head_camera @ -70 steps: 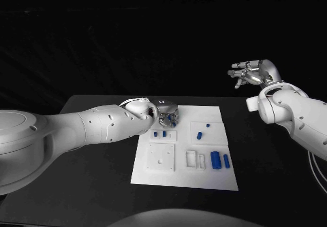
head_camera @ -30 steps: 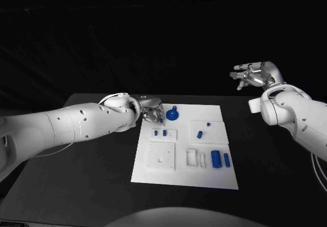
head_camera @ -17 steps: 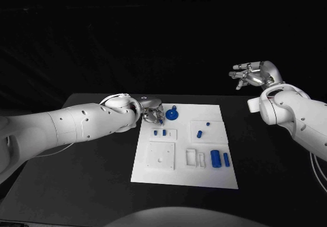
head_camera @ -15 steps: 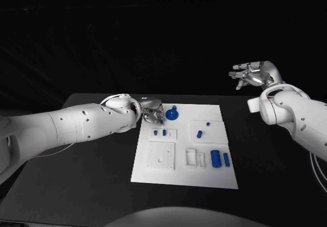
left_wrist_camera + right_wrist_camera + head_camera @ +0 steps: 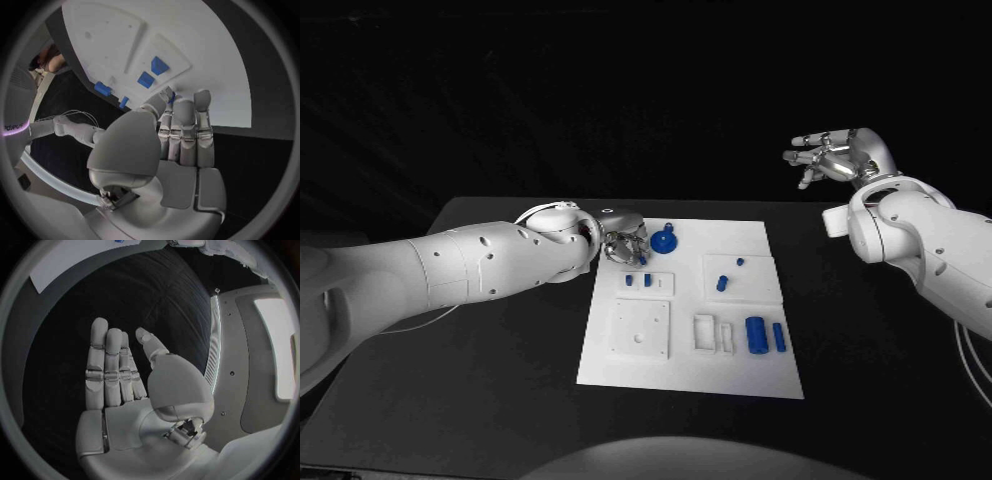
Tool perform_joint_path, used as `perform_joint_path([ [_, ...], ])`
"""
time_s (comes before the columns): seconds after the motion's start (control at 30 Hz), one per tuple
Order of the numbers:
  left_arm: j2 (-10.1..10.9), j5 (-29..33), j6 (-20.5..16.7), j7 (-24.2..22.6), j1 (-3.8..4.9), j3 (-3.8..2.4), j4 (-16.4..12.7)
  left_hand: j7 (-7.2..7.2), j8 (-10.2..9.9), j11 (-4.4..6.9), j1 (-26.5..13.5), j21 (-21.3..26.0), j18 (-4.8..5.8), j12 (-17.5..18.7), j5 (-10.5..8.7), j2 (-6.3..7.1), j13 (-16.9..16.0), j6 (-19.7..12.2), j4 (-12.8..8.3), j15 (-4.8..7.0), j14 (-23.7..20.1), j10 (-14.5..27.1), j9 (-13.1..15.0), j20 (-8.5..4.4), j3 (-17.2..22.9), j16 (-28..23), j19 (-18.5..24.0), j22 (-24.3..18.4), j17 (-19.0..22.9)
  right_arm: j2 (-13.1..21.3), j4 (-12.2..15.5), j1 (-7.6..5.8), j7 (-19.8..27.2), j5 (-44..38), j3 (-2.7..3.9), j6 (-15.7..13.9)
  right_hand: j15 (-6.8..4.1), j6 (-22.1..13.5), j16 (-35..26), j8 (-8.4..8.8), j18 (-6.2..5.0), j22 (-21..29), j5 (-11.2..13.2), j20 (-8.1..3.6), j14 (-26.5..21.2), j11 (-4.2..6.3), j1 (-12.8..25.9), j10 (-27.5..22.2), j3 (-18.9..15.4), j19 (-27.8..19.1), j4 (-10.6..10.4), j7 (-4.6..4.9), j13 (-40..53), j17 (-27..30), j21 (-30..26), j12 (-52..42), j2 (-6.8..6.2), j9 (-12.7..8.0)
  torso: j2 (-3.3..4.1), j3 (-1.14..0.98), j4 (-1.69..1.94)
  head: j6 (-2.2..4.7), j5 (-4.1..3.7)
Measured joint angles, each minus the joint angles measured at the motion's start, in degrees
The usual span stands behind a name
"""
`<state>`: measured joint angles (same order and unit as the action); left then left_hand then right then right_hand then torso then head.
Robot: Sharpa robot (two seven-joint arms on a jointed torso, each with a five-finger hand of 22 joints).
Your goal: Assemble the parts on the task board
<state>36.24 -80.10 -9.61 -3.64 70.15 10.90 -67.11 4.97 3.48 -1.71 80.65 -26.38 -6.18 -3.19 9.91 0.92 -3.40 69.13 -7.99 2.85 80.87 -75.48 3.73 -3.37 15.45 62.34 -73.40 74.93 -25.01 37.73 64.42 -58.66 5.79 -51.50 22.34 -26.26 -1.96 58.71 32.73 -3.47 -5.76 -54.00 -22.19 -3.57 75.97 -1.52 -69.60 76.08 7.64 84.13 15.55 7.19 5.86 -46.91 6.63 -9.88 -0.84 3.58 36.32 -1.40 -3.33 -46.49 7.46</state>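
Nearest the robot, on the black table, lies the white task board, its near strip bare. A little farther up the board, toward its right edge, two blue cylinders lie side by side, with a white block just to their left and a square white plate left of that. Beyond these, a smaller raised plate carries two little blue parts, and to its right a slanted blue peg lies near a tiny blue stud. At the board's far left corner sits a round blue part with a tab. Just beside it hangs the left hand, fingers curled shut, close together and pointing down at the board's far edge, holding a small blue part; I cannot tell whether they touch the round piece. Farthest back, well off the board and raised above the table's right side, the right hand is held up with fingers loosely spread, empty.
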Motion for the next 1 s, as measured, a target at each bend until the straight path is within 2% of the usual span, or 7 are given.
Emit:
perform_joint_path([
  [0.17,-0.3,0.0,0.0,0.0,-0.13,0.0,0.4,-0.01,-0.2,0.01,0.2,0.0,-0.4,0.0,0.0,0.21,-0.1,0.0,0.0,0.0,0.0,0.0,0.0,0.01,0.0,0.0,0.0,0.0,0.0,0.0,0.1,0.0,0.0,0.0,0.0,0.0,0.0,0.0,0.0,0.0,0.0,0.0,0.0,0.0,0.0,0.0,0.0,0.0,0.0,0.0,0.0,0.0,0.0,0.0,0.0,0.0,0.0,0.0,0.0,0.0,-0.01,-0.03,-0.04],
  [0.77,-1.1,-1.3,-0.1,-0.3,-0.26,0.29,1.3,-0.17,-0.2,0.06,0.6,0.0,-0.39,0.0,0.0,0.13,-0.1,-0.2,0.0,0.0,0.0,0.1,0.0,0.01,0.0,0.0,0.0,0.0,0.0,0.1,0.1,0.01,0.0,0.0,0.0,0.0,0.0,0.0,0.0,0.0,0.03,0.0,0.0,0.0,0.0,0.0,0.0,0.0,0.0,0.0,0.0,0.0,0.0,0.0,0.0,0.0,0.0,0.0,0.0,-0.01,-0.01,-0.22,-0.21],
  [1.0,-1.3,-2.2,0.0,-0.2,-0.28,0.43,1.4,0.24,-0.1,0.06,0.7,-0.4,-0.36,0.0,0.0,0.2,-0.1,0.3,-0.3,0.0,0.0,-0.2,0.0,-0.08,0.3,0.2,0.1,0.0,0.0,0.2,0.2,0.01,0.0,0.0,0.0,0.1,0.0,0.0,0.0,0.0,0.03,0.0,0.0,0.0,0.0,0.0,0.0,0.0,0.0,0.0,0.0,0.0,0.0,0.0,0.0,0.0,0.0,0.0,0.0,-0.01,-0.01,-0.28,-0.17],
])
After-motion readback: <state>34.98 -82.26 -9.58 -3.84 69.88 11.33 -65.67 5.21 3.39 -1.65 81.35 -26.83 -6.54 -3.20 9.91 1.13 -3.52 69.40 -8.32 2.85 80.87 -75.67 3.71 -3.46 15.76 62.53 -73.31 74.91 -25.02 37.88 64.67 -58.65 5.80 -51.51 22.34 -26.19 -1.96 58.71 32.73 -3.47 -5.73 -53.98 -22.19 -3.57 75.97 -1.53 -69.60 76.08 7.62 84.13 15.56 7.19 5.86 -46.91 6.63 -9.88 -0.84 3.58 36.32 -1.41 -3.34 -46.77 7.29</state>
